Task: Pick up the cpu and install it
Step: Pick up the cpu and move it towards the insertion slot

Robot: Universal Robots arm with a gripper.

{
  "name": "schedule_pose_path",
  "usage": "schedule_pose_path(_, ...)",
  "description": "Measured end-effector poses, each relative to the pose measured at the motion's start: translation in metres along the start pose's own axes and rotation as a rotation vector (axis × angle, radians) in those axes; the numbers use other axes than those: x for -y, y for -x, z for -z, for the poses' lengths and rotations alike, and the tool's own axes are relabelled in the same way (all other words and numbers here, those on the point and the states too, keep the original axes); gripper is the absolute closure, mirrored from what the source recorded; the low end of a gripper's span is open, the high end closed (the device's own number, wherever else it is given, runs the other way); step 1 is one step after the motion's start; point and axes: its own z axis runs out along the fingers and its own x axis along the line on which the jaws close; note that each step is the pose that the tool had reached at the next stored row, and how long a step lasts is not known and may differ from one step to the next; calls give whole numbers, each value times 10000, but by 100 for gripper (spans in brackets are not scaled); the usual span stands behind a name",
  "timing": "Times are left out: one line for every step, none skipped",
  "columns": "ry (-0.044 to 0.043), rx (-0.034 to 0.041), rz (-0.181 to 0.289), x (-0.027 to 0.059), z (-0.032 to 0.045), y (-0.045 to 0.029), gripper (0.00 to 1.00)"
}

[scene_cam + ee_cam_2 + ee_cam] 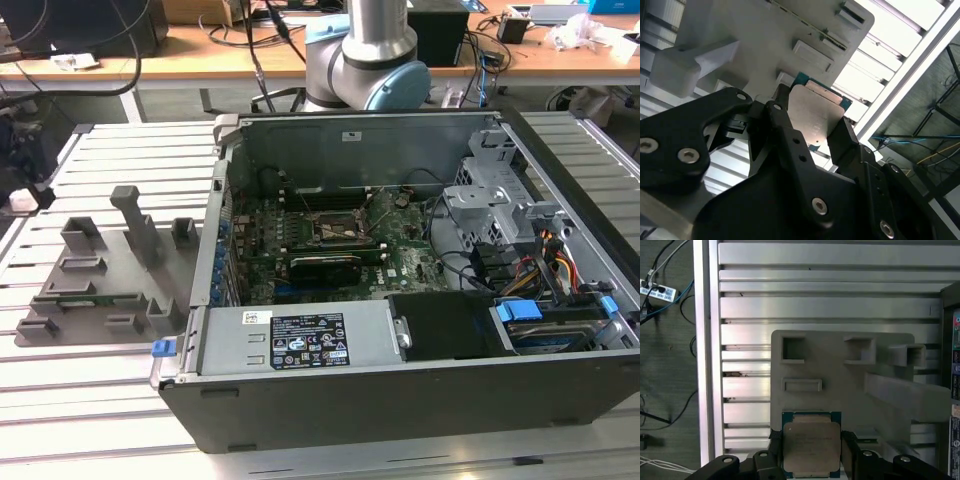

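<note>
Counter (pixel 90 400) of ribbed metal slats across the exterior view. Toward that view's left, grey holder tray (pixel 100 285) lying flat on the slats, with upright blocks and shallow pockets rising from it. Just beside the tray, on the exterior view's right of it, open computer case (pixel 420 400) with green motherboard (pixel 330 240) exposed inside. Beyond the case, well apart from the tray, thick grey base of the arm (pixel 375 50).

In the first wrist view, claw (pixel 811 440) poised at one edge of the tray and clenched on the cpu (pixel 811 452). Black fingers (pixel 850 452) pressed against two opposite sides of the chip. Silvery top turned toward the camera, thin blue-green rim showing around it. Tray pockets and bare slats behind.

In the second wrist view, chip again seated between the two fingers, over the tray's edge. Lifted clear of the tray, not resting on it.
</note>
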Motion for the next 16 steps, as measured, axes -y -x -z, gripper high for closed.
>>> schedule_pose_path(0,1,0,1,30,1,45)
schedule_pose_path(0,0,0,2,52,2,45)
schedule_pose_path(0,0,0,4,76,2,45)
schedule_pose_path(0,0,0,5,109,3,45)
schedule_pose_path(0,1,0,7,145,5,45)
schedule_pose_path(1,1,0,8,174,5,45)
schedule_pose_path(1,1,0,9,197,6,45)
schedule_pose_path(0,0,0,11,243,8,45)
schedule_pose_path(0,0,0,13,275,9,45)
schedule_pose_path(0,-1,0,14,298,10,45)
schedule_pose_path(0,0,0,15,334,11,45)
schedule_pose_path(0,0,0,17,370,12,45)
schedule_pose_path(0,1,1,18,394,13,45)
schedule_pose_path(0,-1,0,19,429,13,45)
schedule_pose_path(0,0,0,21,451,14,45)
schedule_pose_path(0,0,0,22,483,15,45)
